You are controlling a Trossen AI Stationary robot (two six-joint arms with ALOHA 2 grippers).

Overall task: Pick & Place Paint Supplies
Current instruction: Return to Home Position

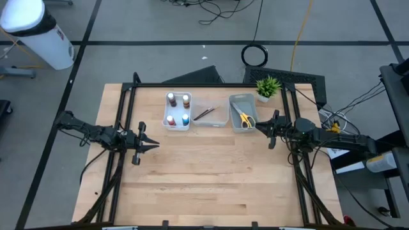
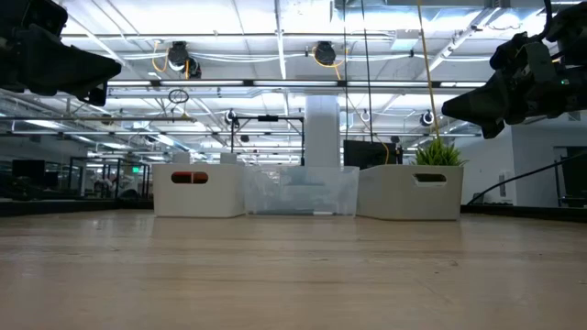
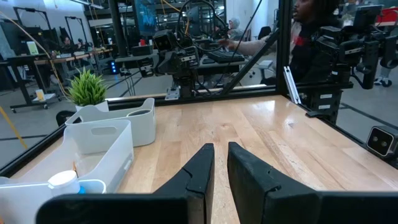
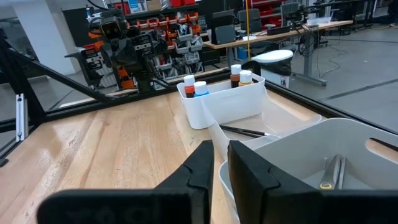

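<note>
While both arms are hovering off the wood table (image 1: 211,185), L gripper (image 1: 155,145) is showing fingers slightly open & R gripper (image 1: 259,126) is showing fingers pinched together, both empty. Thin dark brushes (image 1: 203,114) are lying flat in the clear tray (image 1: 220,119), long axis diagonal. Four round pale-capped bottles (image 1: 177,110) are standing upright in the white tray (image 1: 177,128) just beside it, L-arm side. Yellow-handled scissors (image 1: 245,118) are lying lengthwise in the grey tray (image 1: 241,98), R-arm side.
</note>
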